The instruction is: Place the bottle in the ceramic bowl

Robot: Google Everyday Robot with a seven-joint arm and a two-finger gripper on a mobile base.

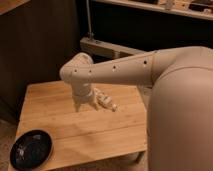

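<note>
Bottle lies on the table just beside the partly open, empty fingers.

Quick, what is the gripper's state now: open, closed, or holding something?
Gripper: open, holding nothing, well above the wooden table right beside the lying bottle.

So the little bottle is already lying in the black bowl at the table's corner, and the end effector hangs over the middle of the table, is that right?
Not quite. The camera view shows the bottle lying on the table, beside the end effector, not in the ceramic bowl. The bowl is at the table's corner, and the end effector does hang over the middle.
</note>
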